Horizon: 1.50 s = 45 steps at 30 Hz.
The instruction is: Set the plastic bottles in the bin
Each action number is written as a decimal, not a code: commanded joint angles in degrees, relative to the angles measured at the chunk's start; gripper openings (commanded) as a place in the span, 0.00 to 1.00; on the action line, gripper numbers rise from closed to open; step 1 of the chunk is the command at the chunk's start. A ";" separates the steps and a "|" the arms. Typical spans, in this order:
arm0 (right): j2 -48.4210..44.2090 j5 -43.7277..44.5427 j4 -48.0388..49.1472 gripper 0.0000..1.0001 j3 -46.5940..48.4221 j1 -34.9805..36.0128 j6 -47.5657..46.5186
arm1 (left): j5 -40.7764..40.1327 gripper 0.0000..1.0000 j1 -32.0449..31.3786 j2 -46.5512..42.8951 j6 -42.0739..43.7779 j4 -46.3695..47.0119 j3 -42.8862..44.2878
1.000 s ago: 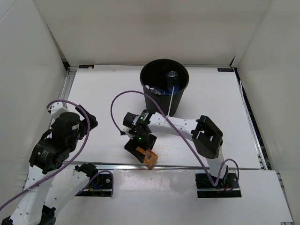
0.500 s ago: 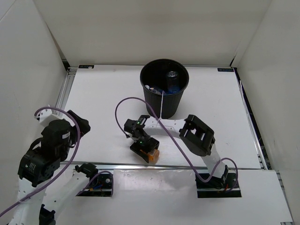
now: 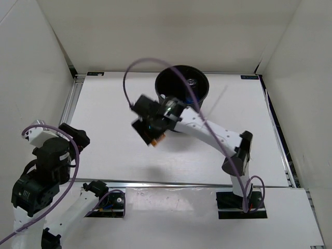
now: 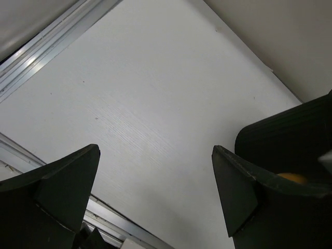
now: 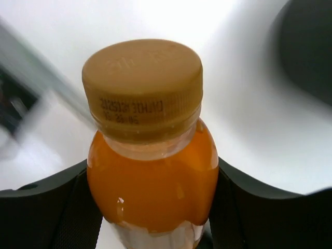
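The short orange bottle (image 5: 150, 181) with a tan cap sits upright between my right gripper's (image 5: 153, 207) black fingers, which are shut on its body. From above, that right gripper (image 3: 152, 134) hangs in the air with the orange bottle (image 3: 157, 139), just left of and in front of the black bin (image 3: 207, 88). The bin stands at the back middle of the table, and a clear bottle (image 3: 192, 82) lies inside it. My left gripper (image 4: 155, 155) is open over bare white table at the near left, holding nothing.
White walls close in the table on the left, back and right. A metal rail (image 3: 171, 182) runs along the near edge, and another (image 4: 46, 46) along the left side. The right arm's purple cable (image 3: 136, 65) arcs high over the bin.
My right gripper closed on the orange bottle near the table's front edge, then lifted it up and back toward the bin. The left arm drew back toward the near left corner.
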 commanded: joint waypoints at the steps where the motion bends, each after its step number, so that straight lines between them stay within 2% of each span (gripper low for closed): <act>1: -3.80 19.74 -9.60 0.42 22.66 -2.73 2.40 | -3.34 1.00 0.07 -0.37 0.38 0.60 -1.84; 2: -3.80 22.24 -10.13 0.42 29.94 -5.44 2.40 | -3.34 1.00 0.07 -0.37 0.38 1.38 -2.72; 3: -5.71 23.83 -7.09 0.44 29.41 -7.12 1.88 | -2.73 1.00 0.07 -0.37 0.38 2.52 -2.73; 5: -13.24 24.81 0.72 0.45 21.89 -12.89 0.21 | -2.11 1.00 0.07 -0.37 0.38 3.06 -3.61; 6: -15.20 24.81 8.16 0.45 17.84 -15.11 -0.40 | -2.11 1.00 0.07 -0.37 0.38 3.93 -4.13; 7: -16.53 21.77 10.75 0.45 12.93 -17.31 -1.11 | -2.11 1.00 0.07 -0.37 0.38 3.94 -4.13; 8: -16.54 20.17 12.35 0.45 12.88 -21.68 -1.11 | -2.11 1.00 0.07 -0.37 0.38 3.94 -4.13; 9: -15.67 18.59 13.15 0.43 12.88 -23.64 -1.72 | -2.11 1.00 0.07 -0.37 0.38 4.55 -4.13; 11: -10.60 14.12 13.15 0.43 19.01 -27.59 -4.17 | -2.11 1.00 0.07 0.16 0.38 4.55 -4.13; 14: -3.83 12.08 16.56 0.49 24.20 -28.92 -8.04 | -2.11 1.00 0.07 0.16 0.38 5.08 -4.66; 16: -3.19 12.07 18.58 0.50 24.22 -28.93 -8.58 | -2.11 1.00 0.07 0.16 -0.15 5.08 -4.66; 21: -0.72 9.61 18.60 0.66 24.22 -31.04 -7.18 | -1.50 1.00 0.07 0.16 -1.21 4.55 -5.19; 22: -0.72 8.65 18.60 0.74 22.82 -31.73 -6.48 | -1.50 1.00 0.07 0.16 -0.68 4.55 -5.19; 23: -0.72 7.51 18.60 0.90 22.81 -31.74 -6.47 | -0.89 1.00 0.07 0.16 -0.68 5.25 -5.80; 27: -1.25 6.18 18.60 1.00 21.58 -32.36 -5.42 | -0.88 1.00 0.07 -1.07 -1.29 4.73 -7.03; 31: -3.61 6.18 18.08 1.00 21.58 -32.88 -3.85 | -0.88 1.00 0.07 -1.69 -2.79 4.11 -8.44; 34: -6.85 9.33 16.50 1.00 19.75 -33.41 -0.34 | -0.88 1.00 0.07 -1.69 -2.79 4.90 -8.97; 37: -12.31 4.36 14.65 1.00 15.09 -37.18 5.29 | 0.26 1.00 0.07 -0.55 -1.21 6.13 -10.02; 38: -13.63 2.25 13.95 1.00 10.81 -38.32 7.91 | 0.26 1.00 0.07 0.33 -1.21 6.14 -10.63; 39: -15.90 -3.17 13.94 1.00 8.77 -40.77 8.81 | 0.26 1.00 0.07 1.21 -1.21 6.14 -11.42; 42: -18.64 -10.76 13.33 1.00 2.62 -44.21 10.31 | -0.35 1.00 0.07 1.92 -1.21 6.66 -12.83; 45: -19.96 -8.78 12.80 1.00 -0.56 -43.70 8.82 | -1.58 1.00 0.07 2.45 -1.91 6.66 -14.06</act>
